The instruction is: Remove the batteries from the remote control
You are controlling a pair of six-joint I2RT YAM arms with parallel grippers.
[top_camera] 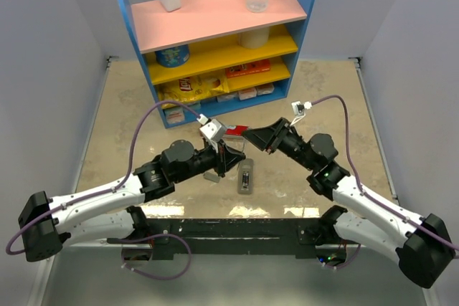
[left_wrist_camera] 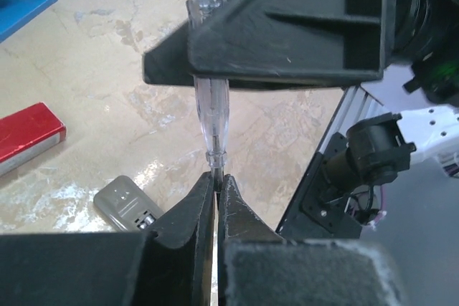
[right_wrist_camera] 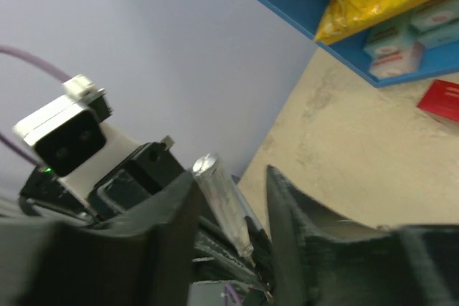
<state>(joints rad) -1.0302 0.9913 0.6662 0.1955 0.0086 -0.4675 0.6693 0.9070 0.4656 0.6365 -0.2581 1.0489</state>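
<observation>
The remote control point(top_camera: 245, 177) lies flat on the table between the two arms, dark grey with a lighter inner face. The batteries can be seen in its open compartment. My left gripper point(top_camera: 231, 154) point(left_wrist_camera: 217, 175) is raised above the table and shut on the thin metal shaft of a clear-handled screwdriver point(left_wrist_camera: 212, 116). My right gripper point(top_camera: 249, 134) point(right_wrist_camera: 231, 177) meets it from the other side, open. The clear handle point(right_wrist_camera: 224, 202) stands between its fingers, lying against one finger point(right_wrist_camera: 176, 213) and apart from the other.
A flat red box point(top_camera: 233, 132) point(left_wrist_camera: 29, 134) point(right_wrist_camera: 441, 98) lies behind the grippers. A small grey piece point(top_camera: 212, 175) rests left of the remote. A grey slotted part point(left_wrist_camera: 128, 206) lies below my left fingers. The blue shelf unit point(top_camera: 215, 41) stands at the back.
</observation>
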